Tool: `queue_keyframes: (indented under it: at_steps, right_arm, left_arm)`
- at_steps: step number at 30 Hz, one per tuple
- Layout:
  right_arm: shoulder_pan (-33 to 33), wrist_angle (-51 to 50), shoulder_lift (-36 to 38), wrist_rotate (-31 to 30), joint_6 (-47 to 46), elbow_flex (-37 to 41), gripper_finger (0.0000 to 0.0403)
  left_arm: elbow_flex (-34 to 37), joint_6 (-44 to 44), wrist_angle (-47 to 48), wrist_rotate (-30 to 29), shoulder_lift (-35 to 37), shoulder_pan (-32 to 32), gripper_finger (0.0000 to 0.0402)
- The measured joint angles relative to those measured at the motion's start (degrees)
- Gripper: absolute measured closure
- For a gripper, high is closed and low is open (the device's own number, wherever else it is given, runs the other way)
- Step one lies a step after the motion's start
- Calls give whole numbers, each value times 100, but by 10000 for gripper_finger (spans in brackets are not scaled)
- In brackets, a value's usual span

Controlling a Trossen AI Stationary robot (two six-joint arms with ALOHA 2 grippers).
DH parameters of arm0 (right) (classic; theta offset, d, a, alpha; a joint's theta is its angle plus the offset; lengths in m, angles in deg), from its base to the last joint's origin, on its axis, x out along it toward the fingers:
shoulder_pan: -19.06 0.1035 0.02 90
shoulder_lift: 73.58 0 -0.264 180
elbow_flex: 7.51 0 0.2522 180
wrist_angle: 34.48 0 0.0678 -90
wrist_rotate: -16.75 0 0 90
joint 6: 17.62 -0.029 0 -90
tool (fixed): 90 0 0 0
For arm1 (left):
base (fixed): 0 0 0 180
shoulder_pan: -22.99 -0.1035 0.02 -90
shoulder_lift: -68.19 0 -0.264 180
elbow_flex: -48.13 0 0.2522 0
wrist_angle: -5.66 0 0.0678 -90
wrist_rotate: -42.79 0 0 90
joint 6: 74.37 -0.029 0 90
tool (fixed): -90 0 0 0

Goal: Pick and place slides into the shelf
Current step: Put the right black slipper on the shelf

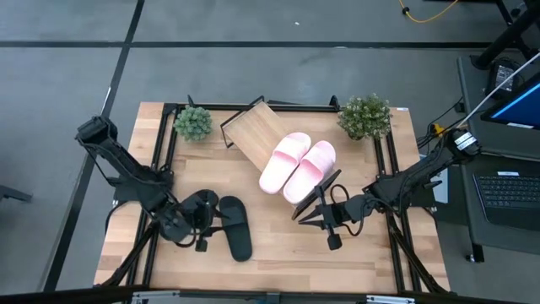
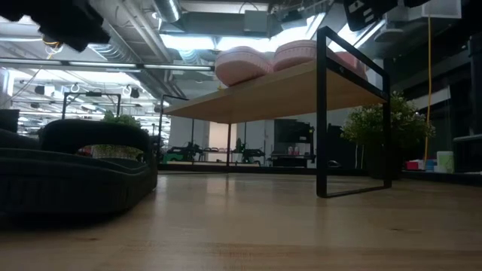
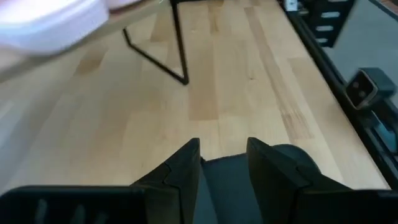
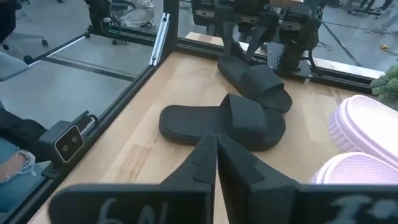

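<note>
- High view: the shelf (image 1: 253, 128) lies aslant on the worktop (image 1: 278, 241), its long axis running from the far left toward the near right. The pink pair (image 1: 297, 165) sits on its near-right part, side by side, long axes aslant from the far right toward the near left. One black slide (image 1: 236, 228) lies bare on the worktop's near left, its long axis running near to far. The left tool (image 1: 199, 221) sits just beside it, over the other black slide (image 1: 201, 203). The right tool (image 1: 314, 218) is near the shelf's near-right end.
- Low view: the shelf's board (image 2: 279, 90) stands raised on its black frame (image 2: 322, 113), with the pink slides (image 2: 242, 63) on top. A black slide (image 2: 75, 169) fills the left foreground on the worktop.
- Left wrist view: the left tool's fingers (image 3: 180, 177) stand apart, with a black slide (image 3: 224, 186) between them; whether they grip it I cannot tell.
- Right wrist view: the right tool's fingers (image 4: 202, 163) are pressed together on nothing. Beyond them the two black slides (image 4: 227, 121) lie near each other, and the left tool (image 4: 261, 34) stands over the farther one (image 4: 255, 76).
</note>
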Motion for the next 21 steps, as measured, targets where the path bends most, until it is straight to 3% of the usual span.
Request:
queue_keyframes:
  at_steps: [8, 17, 21]
  right_arm:
    - [-1, -7, 0, 0, 18, 0, 381]
    - [-2, -10, 0, 2, 33, 0, 396]
    - [-2, -39, 0, 2, 164, 0, 391]
  left_arm:
    - [-125, 973, 12, -486, -660, 443, 278]
    - [-906, 1069, 282, -725, -1256, 630, 278]
    - [-1445, 1398, 935, -837, -1678, 630, 278]
